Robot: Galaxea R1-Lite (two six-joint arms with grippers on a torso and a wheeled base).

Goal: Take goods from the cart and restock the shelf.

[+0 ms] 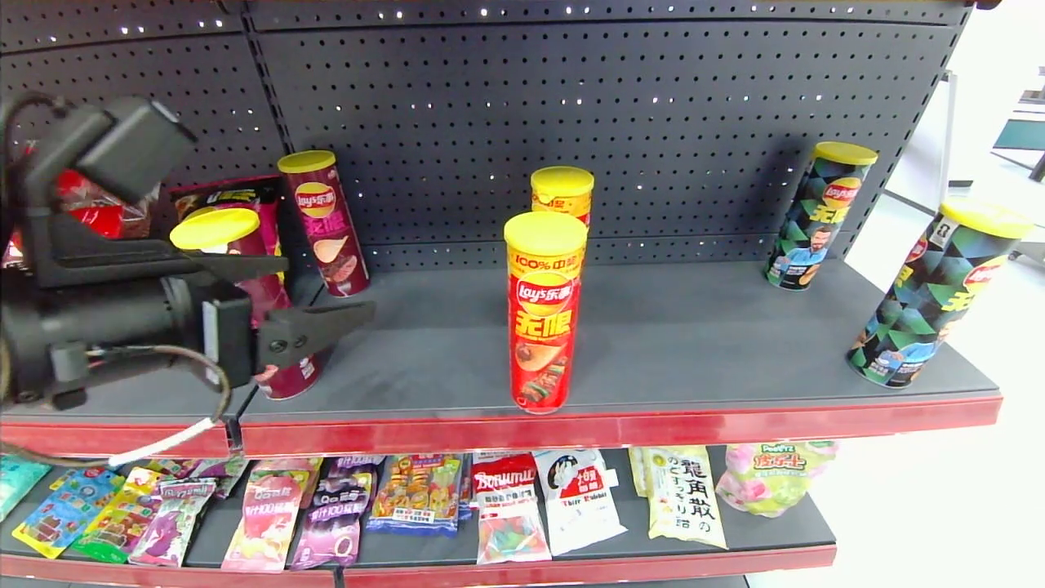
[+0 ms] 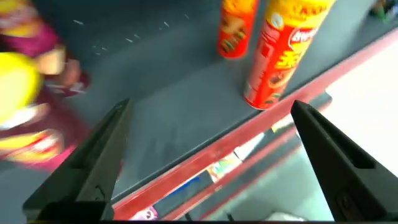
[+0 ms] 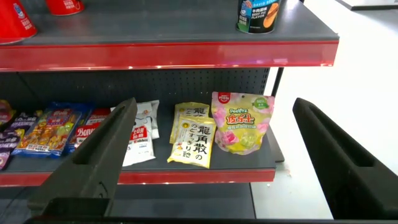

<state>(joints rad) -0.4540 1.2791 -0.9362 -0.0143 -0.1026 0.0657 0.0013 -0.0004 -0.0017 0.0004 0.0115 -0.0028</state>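
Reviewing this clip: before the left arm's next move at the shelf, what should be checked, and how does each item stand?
1. Left gripper open with nothing between its fingers: ok.
2. Maroon can upright on the upper shelf: ok.
3. Maroon can clear of both fingers: cannot tell. They overlap it in the head view, while the left wrist view shows it beside one finger.
4. Red can apart from the left gripper: ok.
5. Right gripper open and empty, facing the lower shelf's packets: ok.
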